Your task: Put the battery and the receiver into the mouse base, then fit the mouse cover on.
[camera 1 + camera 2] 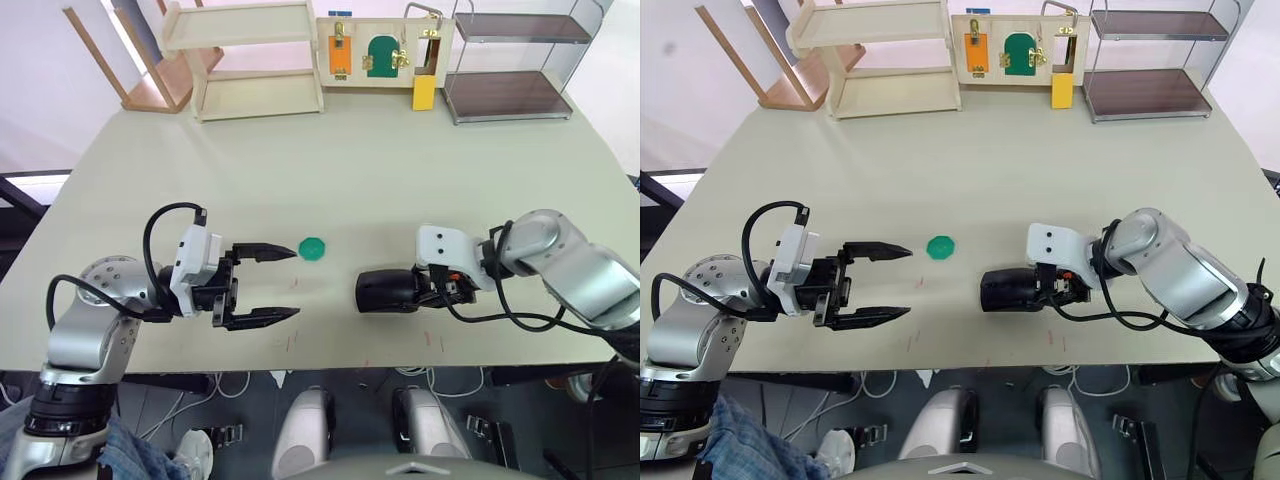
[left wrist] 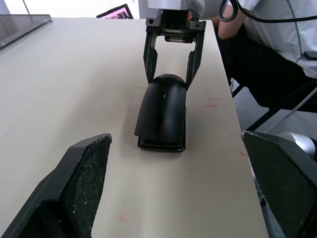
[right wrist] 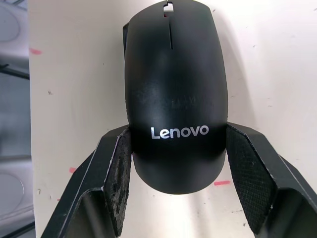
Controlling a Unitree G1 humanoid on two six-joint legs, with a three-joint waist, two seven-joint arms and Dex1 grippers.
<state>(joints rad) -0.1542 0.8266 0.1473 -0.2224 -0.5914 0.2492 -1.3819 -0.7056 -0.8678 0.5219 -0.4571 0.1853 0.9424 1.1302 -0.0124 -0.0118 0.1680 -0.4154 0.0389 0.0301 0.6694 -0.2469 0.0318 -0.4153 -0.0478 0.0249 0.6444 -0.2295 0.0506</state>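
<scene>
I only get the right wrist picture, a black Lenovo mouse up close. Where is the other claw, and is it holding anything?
Observer: The left claw is open and empty, off to the left of the mouse, pointing towards it.
Operator: Anything lying between them?
Observer: A round green disc on the table, nearer the left claw, touching neither.
Operator: And further back?
Observer: A wooden shelf, a latch board and a metal rack line the far edge.
</scene>
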